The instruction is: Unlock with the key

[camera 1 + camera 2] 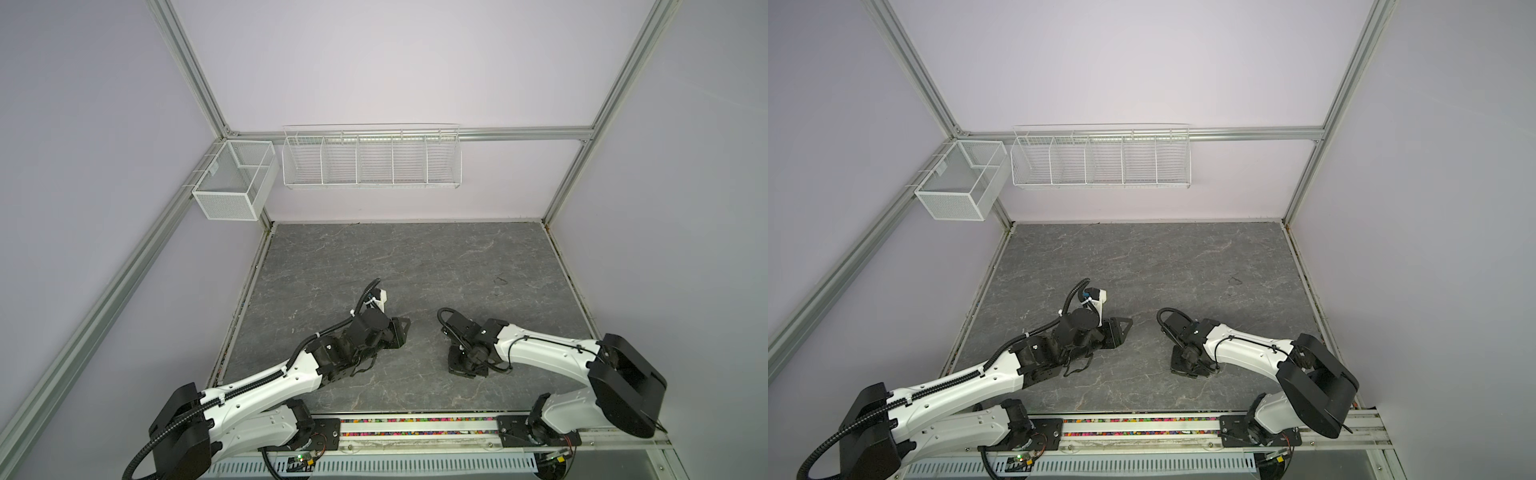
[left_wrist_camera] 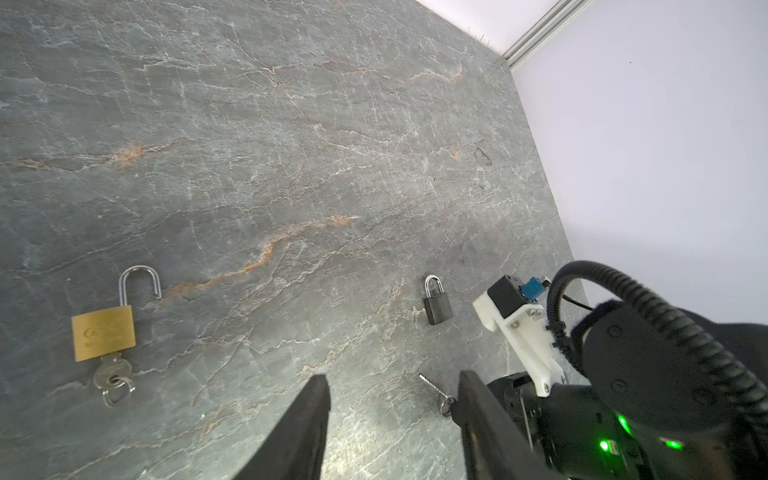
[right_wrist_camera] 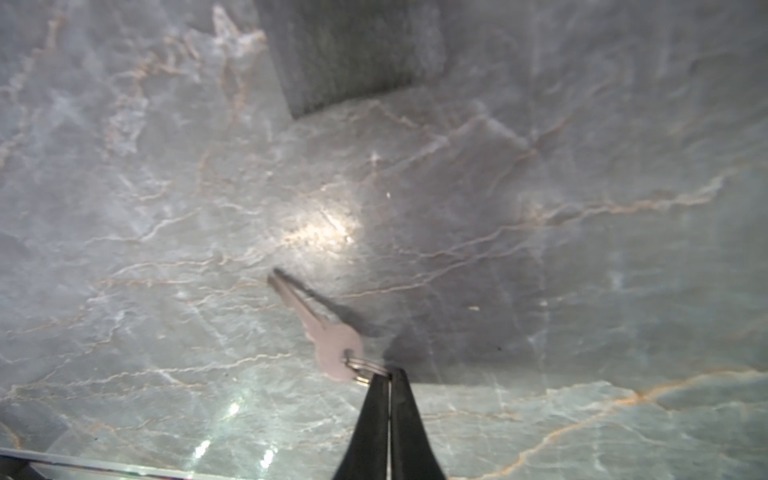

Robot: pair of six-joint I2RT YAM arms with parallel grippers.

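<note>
The left arm [image 1: 266, 378] stretches forward and low, wrist tipped down. Its left gripper [image 2: 392, 376] has its two black fingers [image 2: 307, 419] standing well apart, tips pointing ahead and downward. The right arm [image 1: 548, 345] bends inward toward the left one, wrist turned steeply down. The right gripper [image 3: 390, 374] points at the surface, its fingers [image 3: 405, 419] pressed together along their whole length, with a key ring [image 3: 365, 368] nipped at the very tips. In both top views those tips seem hidden under the wrist.
</note>
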